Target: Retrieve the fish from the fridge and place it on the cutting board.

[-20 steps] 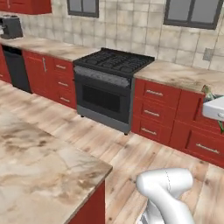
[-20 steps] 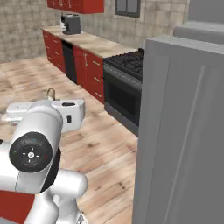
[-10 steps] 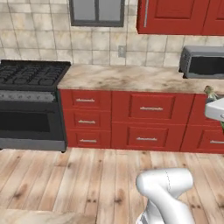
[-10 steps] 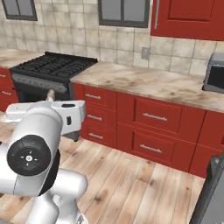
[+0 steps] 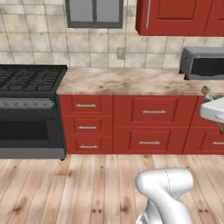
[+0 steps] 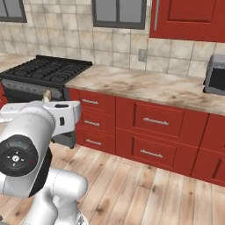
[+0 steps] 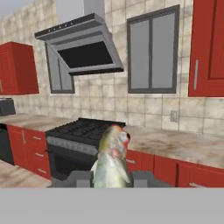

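Since half a second ago both base views have swung further along the wall, because the base has turned: the stove (image 5: 28,105) now sits at the left, with red drawers (image 5: 127,124) under the marbled worktop (image 5: 127,81) in the middle. In the hand view the claw (image 7: 111,178) is closed on the fish (image 7: 112,157), which stands upright between the fingers (image 7: 81,178), head up, before the stove and range hood (image 7: 83,43).
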Controlling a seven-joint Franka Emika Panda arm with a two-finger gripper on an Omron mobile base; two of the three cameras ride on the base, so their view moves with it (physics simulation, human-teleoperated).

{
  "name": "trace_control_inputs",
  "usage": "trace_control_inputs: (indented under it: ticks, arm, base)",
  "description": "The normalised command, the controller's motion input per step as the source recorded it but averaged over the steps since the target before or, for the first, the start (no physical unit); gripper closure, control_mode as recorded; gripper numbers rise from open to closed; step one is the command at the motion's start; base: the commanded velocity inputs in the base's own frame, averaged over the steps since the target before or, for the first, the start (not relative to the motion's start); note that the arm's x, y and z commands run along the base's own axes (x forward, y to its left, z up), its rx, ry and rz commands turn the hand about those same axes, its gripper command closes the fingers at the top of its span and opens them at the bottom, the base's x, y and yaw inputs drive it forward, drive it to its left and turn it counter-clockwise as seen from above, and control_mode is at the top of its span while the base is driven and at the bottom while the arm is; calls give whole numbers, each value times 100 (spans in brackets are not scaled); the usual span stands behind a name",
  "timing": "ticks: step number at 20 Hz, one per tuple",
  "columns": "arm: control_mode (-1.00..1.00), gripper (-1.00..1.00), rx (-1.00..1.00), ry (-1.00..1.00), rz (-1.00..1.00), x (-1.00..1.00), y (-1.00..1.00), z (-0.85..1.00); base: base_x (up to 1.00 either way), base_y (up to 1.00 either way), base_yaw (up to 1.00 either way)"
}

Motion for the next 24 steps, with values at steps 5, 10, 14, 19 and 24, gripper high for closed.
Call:
trace_control_inputs:
  ticks: [5, 10, 14, 19, 24]
  arm:
    - [100, 100, 0, 0, 0, 0, 0, 0]
    - [100, 100, 0, 0, 0, 0, 0, 0]
    - [100, 100, 0, 0, 0, 0, 0, 0]
    - [100, 100, 0, 0, 0, 0, 0, 0]
    - [100, 100, 0, 0, 0, 0, 0, 0]
  base:
    - [84, 14, 45]
    - [75, -72, -26]
    - [95, -4, -25]
    - [74, 69, 28]
    - [-5, 46, 74]
